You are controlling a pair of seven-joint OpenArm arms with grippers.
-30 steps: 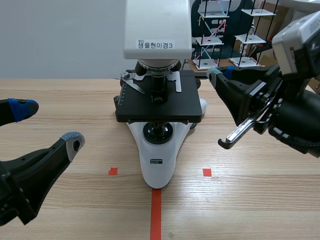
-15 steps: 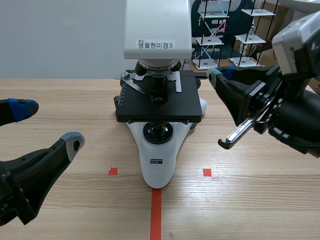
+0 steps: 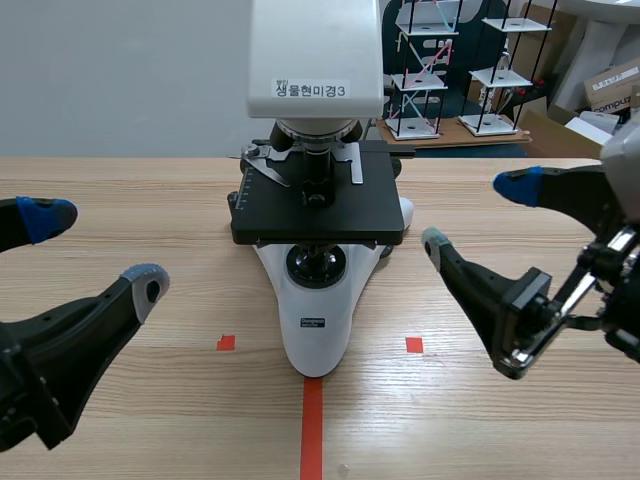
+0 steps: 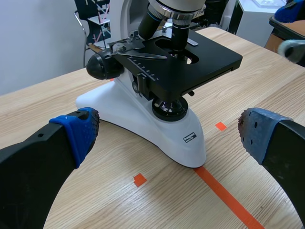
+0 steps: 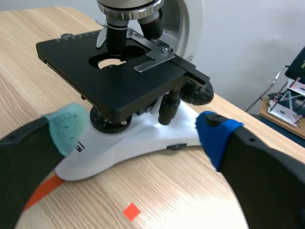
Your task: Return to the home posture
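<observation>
A white microscope [image 3: 315, 200] with a black stage stands at the table's middle, on the end of an orange tape line. My left gripper [image 3: 98, 248] hovers open at the near left, well short of the base. In the left wrist view its fingers [image 4: 71, 138] spread wide with the microscope [image 4: 162, 95] ahead of them. My right gripper [image 3: 478, 213] hangs open to the right of the base and holds nothing. In the right wrist view the microscope [image 5: 128, 81] sits ahead of the right gripper [image 5: 142, 128], apart from the pads.
Small wire rack models [image 3: 430, 70] and a cardboard box [image 3: 610, 90] stand behind the table's far edge. Two orange tape squares [image 3: 226, 343] flank the microscope's foot. Bare wood lies at the front on both sides of the tape line.
The right gripper was shut beside the stage's right side. It has opened wide and drawn back and down toward the near right. The left arm has not moved.
</observation>
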